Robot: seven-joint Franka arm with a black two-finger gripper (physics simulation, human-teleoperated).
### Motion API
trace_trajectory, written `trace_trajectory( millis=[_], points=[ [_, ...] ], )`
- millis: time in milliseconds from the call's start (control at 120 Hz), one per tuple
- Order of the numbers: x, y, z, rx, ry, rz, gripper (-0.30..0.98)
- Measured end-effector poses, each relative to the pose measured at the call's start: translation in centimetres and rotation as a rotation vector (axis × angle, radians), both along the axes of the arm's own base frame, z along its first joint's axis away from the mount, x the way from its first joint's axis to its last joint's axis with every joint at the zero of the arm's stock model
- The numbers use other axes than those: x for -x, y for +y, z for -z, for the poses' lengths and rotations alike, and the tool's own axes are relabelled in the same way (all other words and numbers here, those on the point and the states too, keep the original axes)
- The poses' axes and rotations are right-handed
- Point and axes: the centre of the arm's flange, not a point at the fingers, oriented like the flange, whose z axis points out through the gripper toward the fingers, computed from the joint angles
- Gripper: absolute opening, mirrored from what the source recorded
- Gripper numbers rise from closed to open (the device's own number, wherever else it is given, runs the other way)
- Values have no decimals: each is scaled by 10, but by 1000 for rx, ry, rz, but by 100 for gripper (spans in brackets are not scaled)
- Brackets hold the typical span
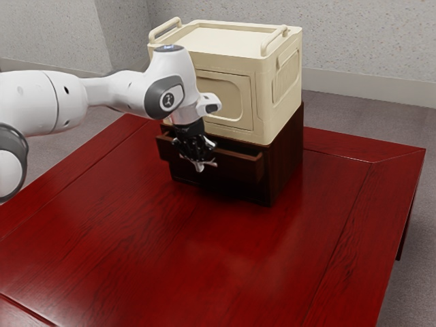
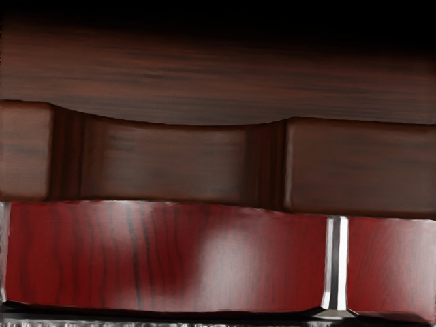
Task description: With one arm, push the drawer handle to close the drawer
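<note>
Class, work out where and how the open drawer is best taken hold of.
Probably by the scooped stretch of its front, coming from above and straddling the panel: the drawer juts out from the cabinet, so that edge can be reached from inside and outside.

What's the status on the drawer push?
Gripper at the drawer front, contact unclear. Drawer part open, jutting from the cabinet. Box sits on top, seemingly out of the drawer's path.
</note>
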Motion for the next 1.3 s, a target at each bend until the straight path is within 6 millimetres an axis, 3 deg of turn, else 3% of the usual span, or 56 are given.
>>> trace_trajectory(
  millis=[308, 908, 1300],
  points=[
    [-8, -3, 0, 7, -55, 32, -10],
    [-22, 15, -1, -19, -108, 152, -10],
    [-25, 10, 0, 4, -145, 186, -10]
  ],
)
